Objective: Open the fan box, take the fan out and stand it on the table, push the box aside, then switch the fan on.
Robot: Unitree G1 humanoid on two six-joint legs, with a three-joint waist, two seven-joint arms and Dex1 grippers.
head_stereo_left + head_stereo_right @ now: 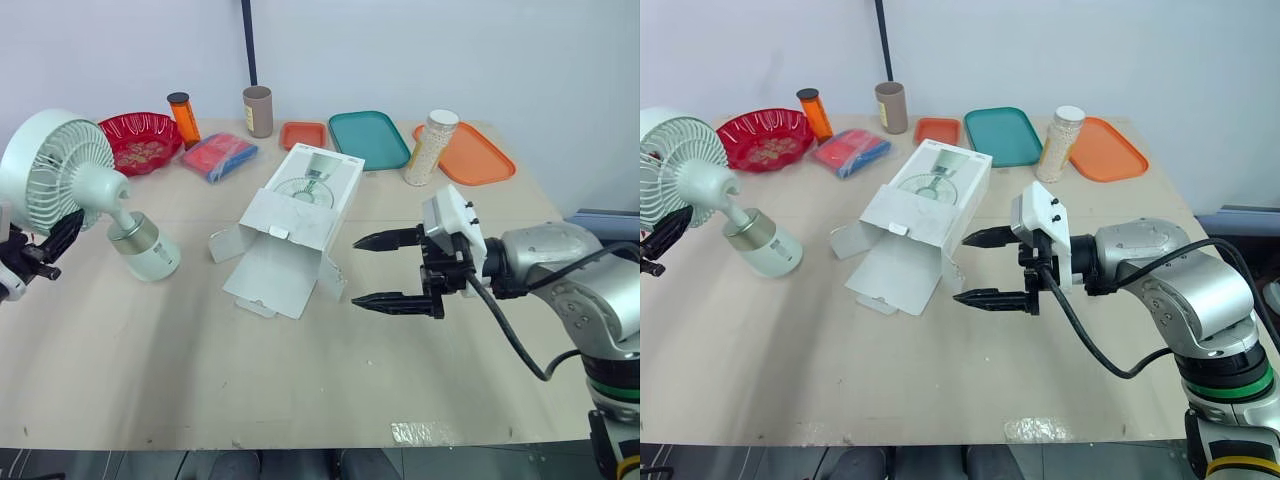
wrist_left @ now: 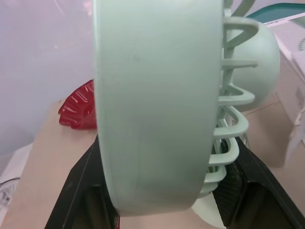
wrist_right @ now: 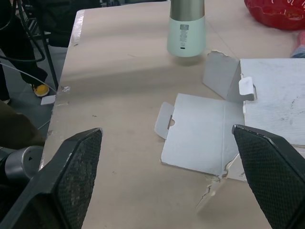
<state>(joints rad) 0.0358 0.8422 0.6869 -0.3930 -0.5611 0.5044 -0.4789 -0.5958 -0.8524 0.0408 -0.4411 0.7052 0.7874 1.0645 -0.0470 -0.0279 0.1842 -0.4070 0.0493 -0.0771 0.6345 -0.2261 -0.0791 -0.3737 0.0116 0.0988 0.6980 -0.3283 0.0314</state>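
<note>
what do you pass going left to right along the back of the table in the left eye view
red bowl → brown cup → small orange tray → teal tray → large orange tray

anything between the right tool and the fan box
No, just bare table between the right tool and the fan box, per the left eye view.
</note>
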